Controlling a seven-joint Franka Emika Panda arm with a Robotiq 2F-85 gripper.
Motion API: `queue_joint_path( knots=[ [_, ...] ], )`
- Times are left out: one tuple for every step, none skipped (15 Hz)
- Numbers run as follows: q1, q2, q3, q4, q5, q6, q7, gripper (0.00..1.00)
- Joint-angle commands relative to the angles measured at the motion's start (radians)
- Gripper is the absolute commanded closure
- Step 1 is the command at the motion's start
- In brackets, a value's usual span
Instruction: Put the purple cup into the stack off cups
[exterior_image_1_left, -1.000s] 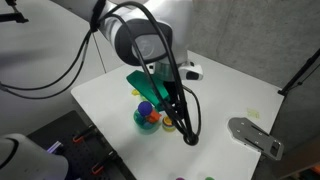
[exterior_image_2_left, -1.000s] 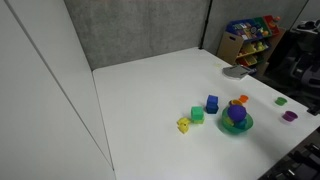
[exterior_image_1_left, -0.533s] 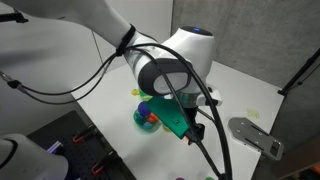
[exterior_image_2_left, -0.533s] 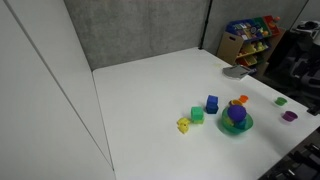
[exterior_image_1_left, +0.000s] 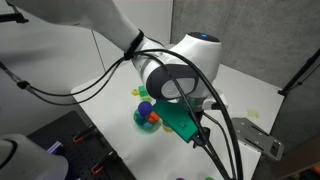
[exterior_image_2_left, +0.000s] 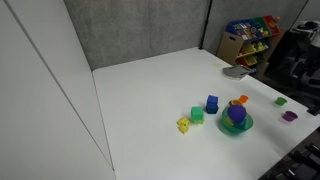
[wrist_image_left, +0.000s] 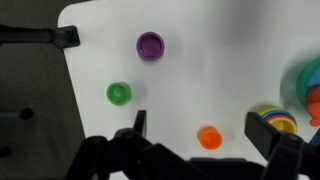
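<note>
The purple cup (wrist_image_left: 150, 46) stands upright and alone on the white table (wrist_image_left: 230, 60) at the top of the wrist view. It also shows near the table's edge in an exterior view (exterior_image_2_left: 289, 116). The stack of cups (wrist_image_left: 272, 120) shows rainbow rings at the right of the wrist view. In an exterior view it is a small yellow pile beside the green bowl. My gripper (wrist_image_left: 200, 128) is open and empty, high above the table. An orange cup (wrist_image_left: 209, 137) lies on the table between its fingers. The purple cup is well away from the jaws.
A green cup (wrist_image_left: 119, 94) stands left of the orange cup. Blue (exterior_image_2_left: 212, 103), green (exterior_image_2_left: 197, 115) and yellow (exterior_image_2_left: 184, 125) blocks lie beside the stack. A grey plate (exterior_image_1_left: 255, 135) sits at the table's edge. My arm (exterior_image_1_left: 180, 85) hides much of the table.
My arm has swung across in an exterior view, its wrist moving lower and to the right. The cups, blocks and stack have not moved.
</note>
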Motion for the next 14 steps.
queue_joint_path(
  knots=[
    [-0.037, 0.014, 0.007, -0.005, 0.115, 0.028, -0.088, 0.00],
    [-0.047, 0.025, 0.006, -0.002, 0.156, 0.027, -0.113, 0.00],
    [-0.058, 0.036, 0.005, 0.000, 0.185, 0.028, -0.134, 0.00],
    [-0.070, 0.046, 0.003, 0.002, 0.212, 0.028, -0.152, 0.00],
    [-0.084, 0.059, 0.001, -0.002, 0.229, 0.039, -0.169, 0.00],
    [-0.096, 0.071, -0.001, -0.008, 0.238, 0.058, -0.179, 0.00],
    [-0.109, 0.084, -0.001, -0.012, 0.249, 0.079, -0.193, 0.00],
    [-0.123, 0.101, 0.002, -0.014, 0.259, 0.103, -0.204, 0.00],
    [-0.136, 0.123, 0.007, -0.014, 0.270, 0.123, -0.217, 0.00],
    [-0.148, 0.143, 0.011, -0.013, 0.277, 0.144, -0.223, 0.00],
    [-0.160, 0.172, 0.019, -0.010, 0.292, 0.167, -0.234, 0.00],
    [-0.171, 0.196, 0.027, -0.009, 0.297, 0.192, -0.240, 0.00],
    [-0.184, 0.226, 0.037, -0.005, 0.305, 0.213, -0.245, 0.00],
    [-0.196, 0.261, 0.048, 0.003, 0.307, 0.236, -0.246, 0.00]
  ],
)
